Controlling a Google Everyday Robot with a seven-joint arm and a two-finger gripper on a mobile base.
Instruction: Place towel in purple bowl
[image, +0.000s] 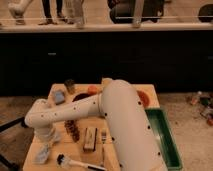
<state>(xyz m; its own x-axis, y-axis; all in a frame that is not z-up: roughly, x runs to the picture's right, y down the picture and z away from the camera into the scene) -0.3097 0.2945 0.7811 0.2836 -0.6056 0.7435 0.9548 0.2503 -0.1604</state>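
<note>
The towel (41, 156), a pale blue-grey cloth, lies bunched at the front left corner of the wooden table (50, 165). My gripper (46, 146) points straight down at the end of the white arm and is shut on the towel's top, which bunches up under it. The purple bowl (79, 98) sits further back, near the table's middle. It looks dark, and the white forearm crossing in front of it hides part of it.
A small blue block (59, 96) and a dark cup (70, 85) stand at the back left. An orange bowl (144, 98) is at the back right. A brown snack (73, 130), a wooden box (91, 139) and a white-handled brush (75, 163) lie nearby. A green bin (165, 137) borders the right side.
</note>
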